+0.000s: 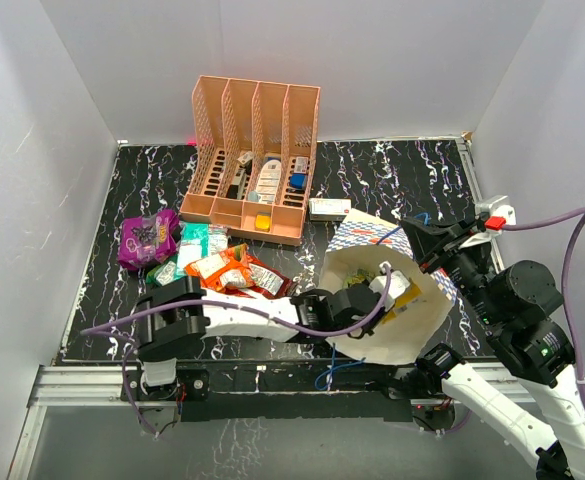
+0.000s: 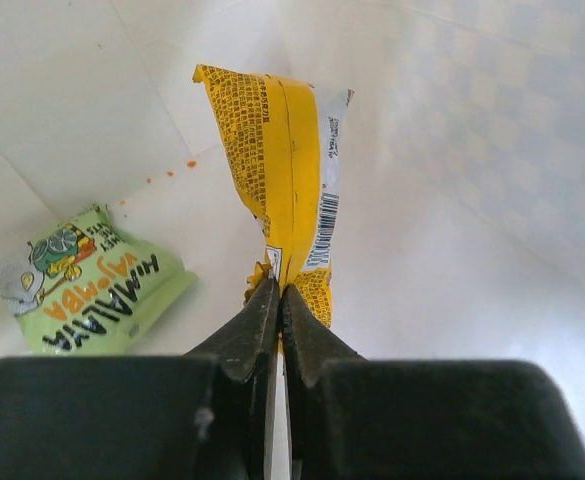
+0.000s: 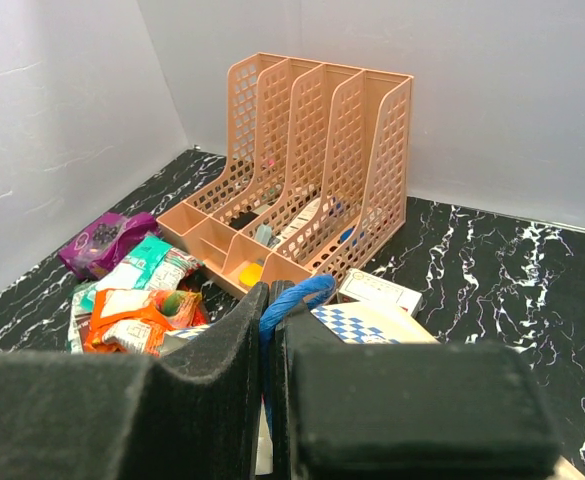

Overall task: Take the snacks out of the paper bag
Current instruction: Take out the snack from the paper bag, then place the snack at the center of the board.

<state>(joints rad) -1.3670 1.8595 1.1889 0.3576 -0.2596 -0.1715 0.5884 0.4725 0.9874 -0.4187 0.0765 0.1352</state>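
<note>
Top external: the paper bag (image 1: 427, 318) lies on its side on the desk (image 1: 392, 175), mouth facing near-left. The left arm runs in through the mouth. The left pincer (image 1: 377, 292) is deep inside, at the yellow packet (image 1: 404, 293). The right pincer (image 1: 419, 240) sits at the bag's far rim, on the blue handle (image 1: 390, 234). A pile of snacks (image 1: 222, 265) is already out on the desk, left of the bag and in front of the file rack (image 1: 257, 150). The left arm is the nearer one for anything in the bag.

Left wrist: the left pincer (image 2: 279, 295) is clamped shut on the crimped near end of the yellow packet (image 2: 282, 170). The packet's long axis runs straight on from the jaws, with its free end farthest away, deeper in the bag. A green packet (image 2: 97, 295) lies loose on the cream inner wall, left of the pincer. It is apart from the yellow one and not held. My reading: the pull-out goes back along that axis, so the packet trails lengthways through the mouth. The grip is on a thin edge only and could slip.

Right wrist: the right pincer (image 3: 270, 300) is closed on the blue handle (image 3: 297, 293), with the bag's checkered outside just beyond. Holding there looks meant to keep the mouth propped open. The rack is farther off and the pile is well to the left.
</note>
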